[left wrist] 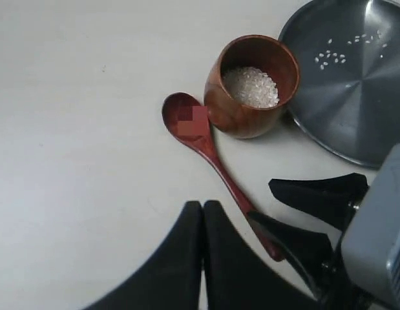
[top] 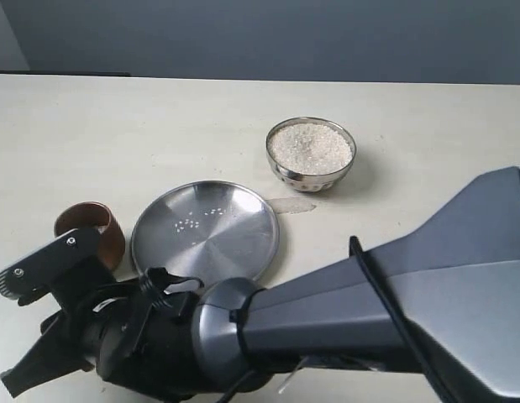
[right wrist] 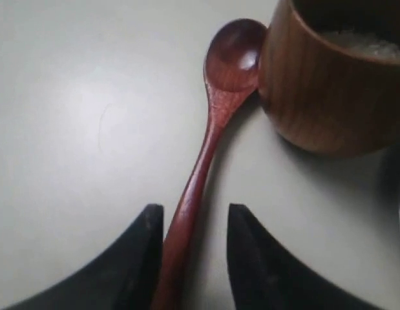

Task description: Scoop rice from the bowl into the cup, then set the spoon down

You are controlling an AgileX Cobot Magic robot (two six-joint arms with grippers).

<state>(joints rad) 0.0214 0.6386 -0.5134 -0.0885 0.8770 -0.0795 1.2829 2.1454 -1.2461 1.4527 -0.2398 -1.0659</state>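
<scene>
The wooden spoon (right wrist: 209,139) lies flat on the table, its empty head touching the side of the brown wooden cup (right wrist: 316,84). The cup holds some rice (left wrist: 251,86). My right gripper (right wrist: 190,216) is open just above the spoon's handle, not yet around it. In the exterior view the right arm reaches across to the front left and hides the spoon. My left gripper (left wrist: 203,205) is shut and empty, high above the table. The steel bowl (top: 311,155) stands at the back, heaped with rice (top: 310,144).
A wide flat steel plate (top: 205,231) with a few stray grains sits between the cup (top: 90,225) and the bowl. A small pale patch lies on the table beside the plate. The right arm's grey body covers the front right.
</scene>
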